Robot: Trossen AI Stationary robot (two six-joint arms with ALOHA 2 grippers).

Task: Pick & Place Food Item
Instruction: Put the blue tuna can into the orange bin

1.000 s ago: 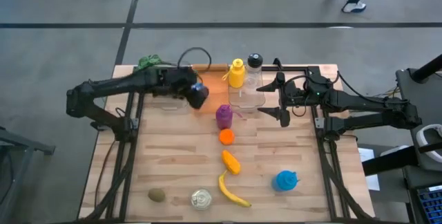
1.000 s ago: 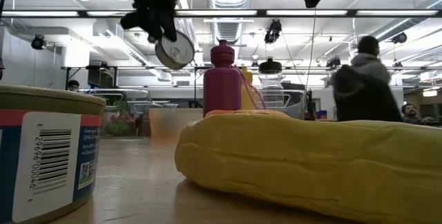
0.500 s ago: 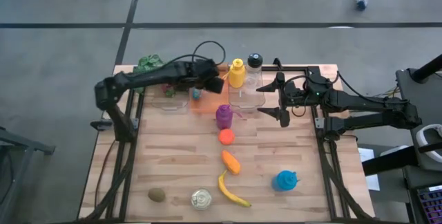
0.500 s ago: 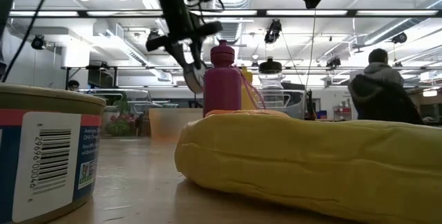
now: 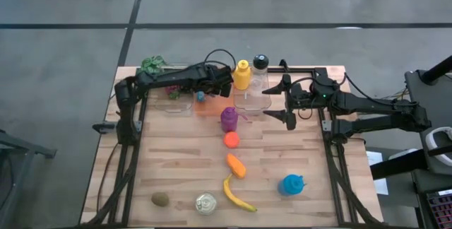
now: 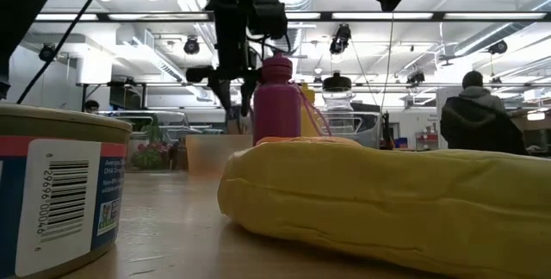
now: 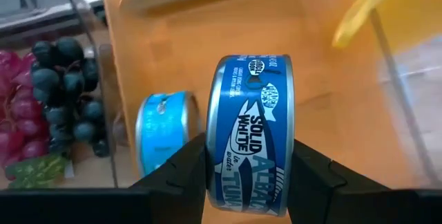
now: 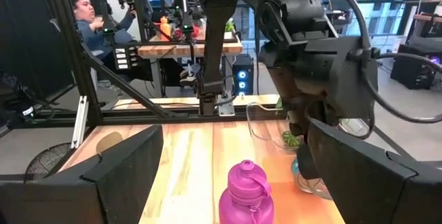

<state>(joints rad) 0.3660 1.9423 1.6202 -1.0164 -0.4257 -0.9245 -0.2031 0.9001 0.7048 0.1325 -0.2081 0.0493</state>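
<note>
Gripping a blue tuna can [image 7: 250, 137] on edge, the left gripper [image 7: 245, 175] hangs over the orange container [image 7: 207, 37] in the upper centre of the high view; a second tuna can [image 7: 160, 131] lies inside; the right gripper [image 5: 288, 106] waits right of centre, jaws spread wide.

Dark jointed arms — black looping cables, matte black jaws.

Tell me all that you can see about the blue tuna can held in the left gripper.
The blue round metal tuna can has a silver rim and a white fish logo with lettering. It stands on its edge, pinched between the two dark fingers of the left gripper, which touch its flat faces. It hangs above an orange container, where a second blue can already lies.
</note>
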